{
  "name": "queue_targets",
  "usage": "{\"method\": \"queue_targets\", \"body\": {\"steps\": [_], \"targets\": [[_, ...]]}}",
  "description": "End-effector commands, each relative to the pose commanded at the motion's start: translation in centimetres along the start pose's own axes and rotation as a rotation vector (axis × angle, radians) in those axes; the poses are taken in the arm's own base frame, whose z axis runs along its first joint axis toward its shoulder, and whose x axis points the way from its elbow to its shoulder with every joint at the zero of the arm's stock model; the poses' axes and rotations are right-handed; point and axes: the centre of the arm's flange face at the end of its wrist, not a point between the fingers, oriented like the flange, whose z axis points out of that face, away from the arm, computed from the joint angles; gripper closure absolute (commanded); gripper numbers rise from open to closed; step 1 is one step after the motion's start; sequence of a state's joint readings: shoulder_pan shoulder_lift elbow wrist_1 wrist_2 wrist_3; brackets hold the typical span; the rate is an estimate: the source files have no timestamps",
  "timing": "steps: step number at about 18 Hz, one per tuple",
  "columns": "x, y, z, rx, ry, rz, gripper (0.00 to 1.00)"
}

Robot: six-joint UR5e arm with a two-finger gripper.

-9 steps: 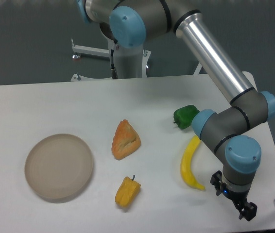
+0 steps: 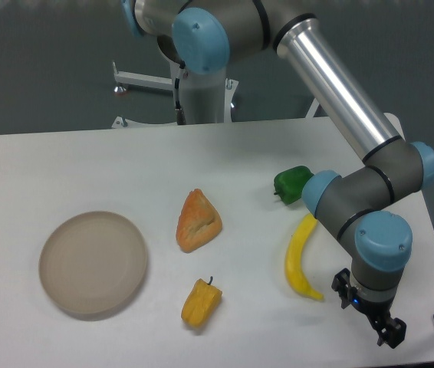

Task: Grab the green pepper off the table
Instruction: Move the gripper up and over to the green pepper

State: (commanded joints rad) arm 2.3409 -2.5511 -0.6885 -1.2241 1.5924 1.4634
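Item: green pepper [image 2: 292, 184], on the table [image 2: 87, 161] toward its far right, partly hidden behind the arm's wrist joint, untouched
Tool: gripper [image 2: 370, 310], low at the near right corner, well apart from the pepper, carrying nothing; its fingers are apart
Nearby: banana [image 2: 300, 257] between gripper and pepper
Step, as judged: approach not yet made
Next calls for: rising, crossing over the banana, descending onto the pepper with fingers spread
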Motion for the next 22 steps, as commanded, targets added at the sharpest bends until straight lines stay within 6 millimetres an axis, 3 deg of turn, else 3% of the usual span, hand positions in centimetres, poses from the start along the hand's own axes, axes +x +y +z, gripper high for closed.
{"method": "queue_targets", "body": {"steps": [9,13,17,22], "targets": [[4.7,1.1,-6.0,0.000,0.114,-0.001,0.00],[8.2,1.2,-8.7,0.062,0.157,0.000,0.00],[12.6,2.9,-7.8,0.084,0.248,0.021,0.00],[16.6,4.5,-7.9,0.083,0.326,0.018,0.00]]}}
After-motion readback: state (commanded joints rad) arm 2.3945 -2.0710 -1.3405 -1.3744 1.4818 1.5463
